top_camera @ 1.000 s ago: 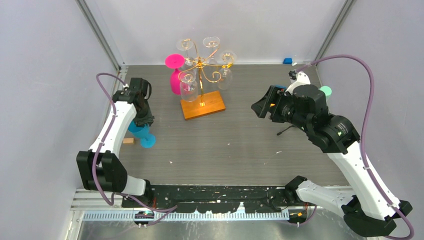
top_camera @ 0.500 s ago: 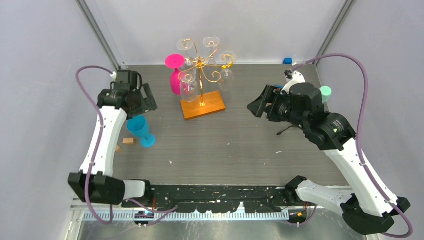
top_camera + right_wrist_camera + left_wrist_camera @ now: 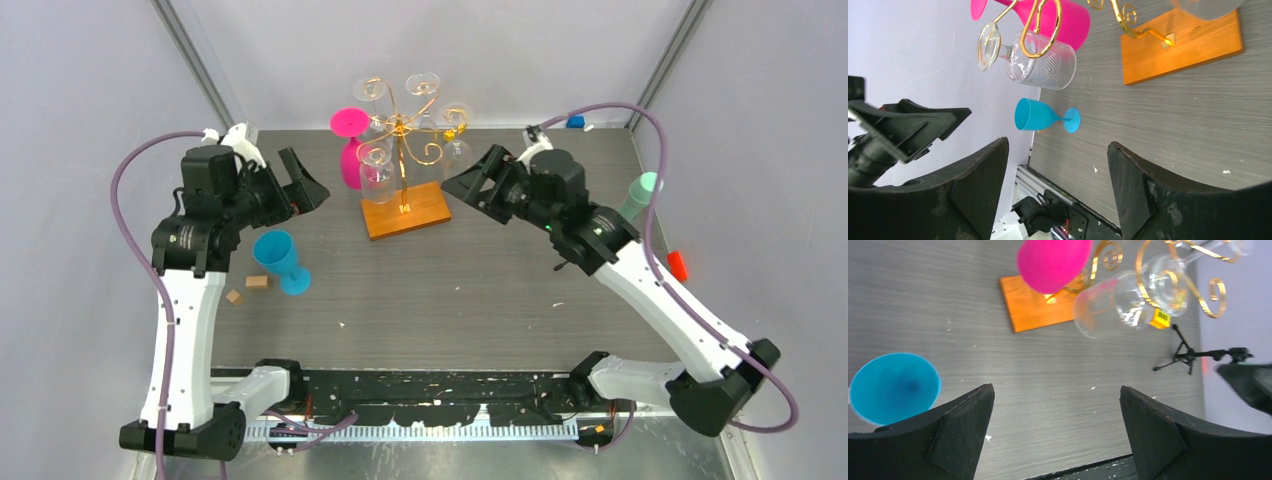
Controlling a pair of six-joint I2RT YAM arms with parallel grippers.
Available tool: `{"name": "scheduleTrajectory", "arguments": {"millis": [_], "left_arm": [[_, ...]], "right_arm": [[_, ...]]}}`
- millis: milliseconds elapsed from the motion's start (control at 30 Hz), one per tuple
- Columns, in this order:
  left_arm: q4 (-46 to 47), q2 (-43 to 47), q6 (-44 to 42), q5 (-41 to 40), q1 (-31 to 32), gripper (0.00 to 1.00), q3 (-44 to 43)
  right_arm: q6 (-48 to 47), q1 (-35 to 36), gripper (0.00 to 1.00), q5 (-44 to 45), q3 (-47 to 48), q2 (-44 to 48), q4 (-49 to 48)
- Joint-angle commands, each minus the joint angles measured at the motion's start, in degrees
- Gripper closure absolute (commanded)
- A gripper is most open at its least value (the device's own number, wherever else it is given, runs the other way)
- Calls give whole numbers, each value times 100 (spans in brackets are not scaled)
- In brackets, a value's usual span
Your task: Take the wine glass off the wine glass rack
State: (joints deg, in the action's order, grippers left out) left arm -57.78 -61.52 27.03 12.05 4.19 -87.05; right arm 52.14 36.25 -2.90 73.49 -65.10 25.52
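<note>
One down, lining up for the next one

A second ago the left pincer (image 3: 300, 188) was down at the blue goblet (image 3: 277, 256). Now it's lifted and spread wide, and the goblet stands upright and empty on the surface (image 3: 450, 290). The right pincer (image 3: 468, 192) has swung in from the right, also wide, holding nothing. My guess is the next pick is just starting. The wine glass rack (image 3: 425, 208) hasn't budged and sits between the two pincers. The pink glass (image 3: 350, 150) and clear wine glass (image 3: 377, 176) hang bowl-down on its left side, both empty.
</note>
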Motion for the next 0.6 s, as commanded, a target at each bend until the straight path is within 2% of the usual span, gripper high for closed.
{"name": "scheduleTrajectory", "arguments": {"millis": [0,167,333,467,567], "left_arm": [[974,280,171,761,-27,0,140],[1396,195,570,1345,-26,0,137],[1621,278,755,1596,-26,0,298],[1571,372,710,1647,-27,0,421],[1403,439,596,1628,-30,0,451]], "right_arm": [[362,261,23,344,437,-401,-790],[-56,312,22,1499,1403,-960,100],[-627,308,17,2724,2330,-1587,721],[-870,143,15,3154,2929,-2043,823],[-865,-140,14,3024,3135,-2297,813]]}}
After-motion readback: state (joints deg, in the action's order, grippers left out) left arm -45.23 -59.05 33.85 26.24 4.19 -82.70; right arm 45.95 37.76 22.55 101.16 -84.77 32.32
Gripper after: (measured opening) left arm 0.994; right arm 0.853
